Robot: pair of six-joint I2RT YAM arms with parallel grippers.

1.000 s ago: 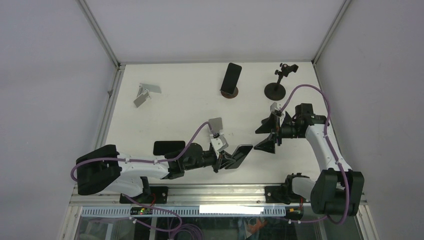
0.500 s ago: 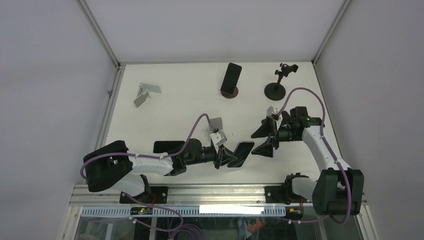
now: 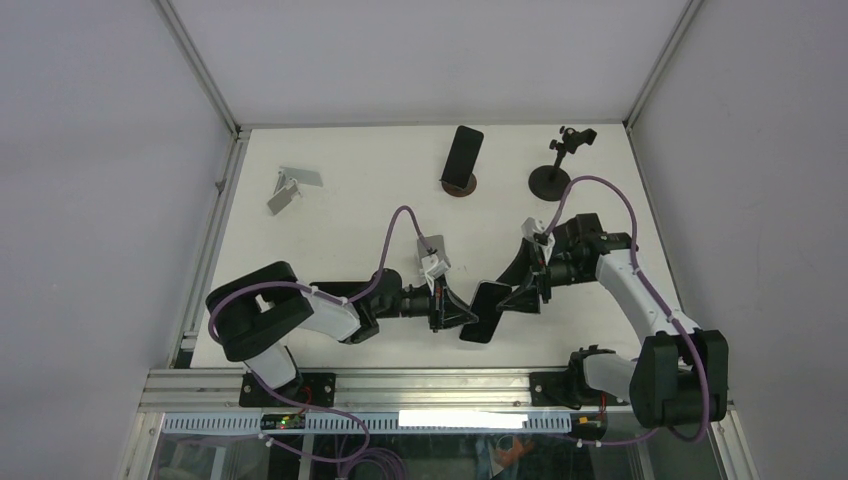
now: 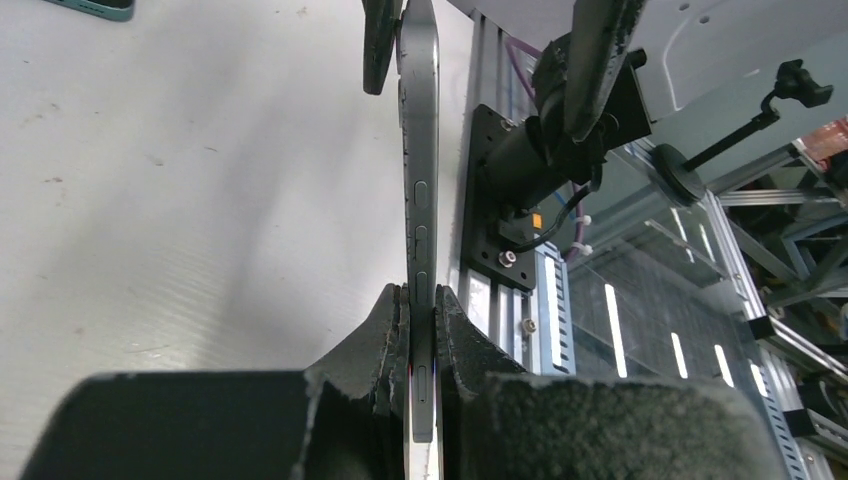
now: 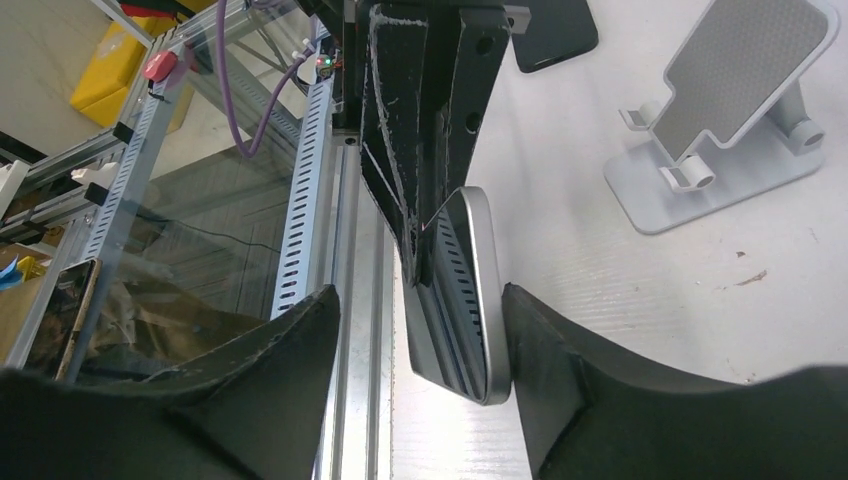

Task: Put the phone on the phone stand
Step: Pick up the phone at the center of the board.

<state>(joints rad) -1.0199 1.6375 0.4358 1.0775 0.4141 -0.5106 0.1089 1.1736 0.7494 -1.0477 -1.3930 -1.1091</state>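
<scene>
Near edge, mid-table: the left gripper (image 4: 420, 320) is clamped on the phone (image 4: 420, 150), pinching its lower end between both pads. The phone is held roughly flat, lifted clear of the table (image 3: 350, 220).

The right gripper (image 3: 517, 292) meets it from the other side. Its fingers (image 5: 560, 370) straddle the phone's free end. One finger sits just beside the casing, the other apart from it, so the jaws are not gripping. This looks like a hand-over between arms, not completed.

Just beyond, a grey tilted stand (image 5: 730, 110) sits bare on the table. A second dark phone (image 5: 555, 30) lies flat close to it.

Far row, left to right: a small silver stand (image 3: 295, 185), empty; a round-based stand (image 3: 458, 185) already carrying a dark phone; a black clamp mount (image 3: 555, 165), empty.

Progress, my reading: the pick-up is done and the phone is in the air. What is left is the transfer, the carry, and seating the phone on a stand. I cannot tell which empty stand is meant.
</scene>
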